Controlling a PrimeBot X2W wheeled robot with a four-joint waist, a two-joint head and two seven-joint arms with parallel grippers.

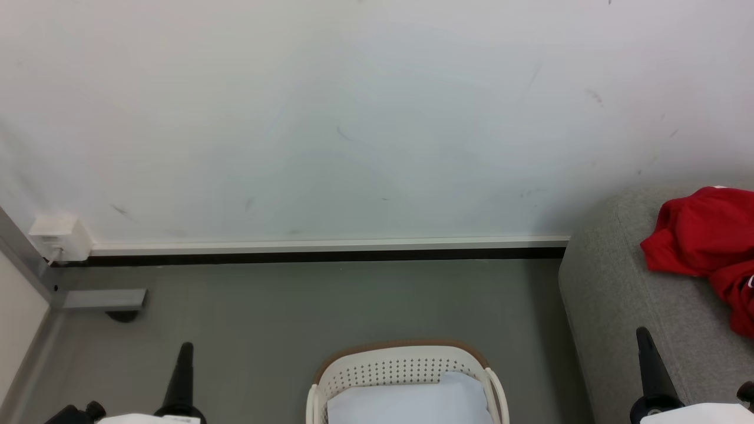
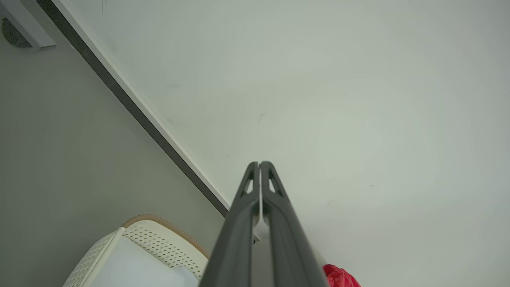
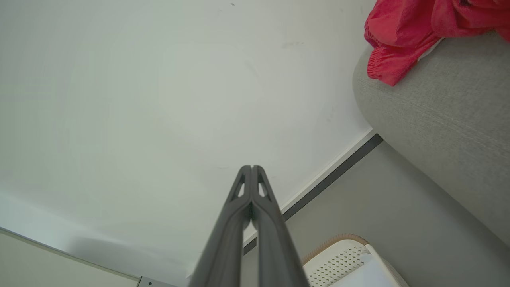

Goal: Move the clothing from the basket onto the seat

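Observation:
The white perforated basket [image 1: 406, 371] with a brown rim stands on the floor at the bottom centre of the head view, and a plain white sheet [image 1: 412, 400] lies inside it. Red clothing [image 1: 707, 241] lies heaped on the grey seat [image 1: 612, 294] at the right edge. My left gripper [image 1: 186, 347] is shut and empty at the lower left, left of the basket. Over the seat's front my right gripper [image 1: 643, 334] is also shut and empty. The wrist views show the basket [image 2: 155, 243] [image 3: 338, 259], the clothing [image 2: 340, 277] [image 3: 402, 32], the seat [image 3: 442, 111] and shut grippers [image 2: 259, 163] [image 3: 252, 167].
A white wall [image 1: 353, 118] with a dark baseboard [image 1: 306, 256] runs behind the grey floor [image 1: 294, 318]. A small white box [image 1: 59, 235] and a grey metal foot [image 1: 103, 299] sit at the far left by a post.

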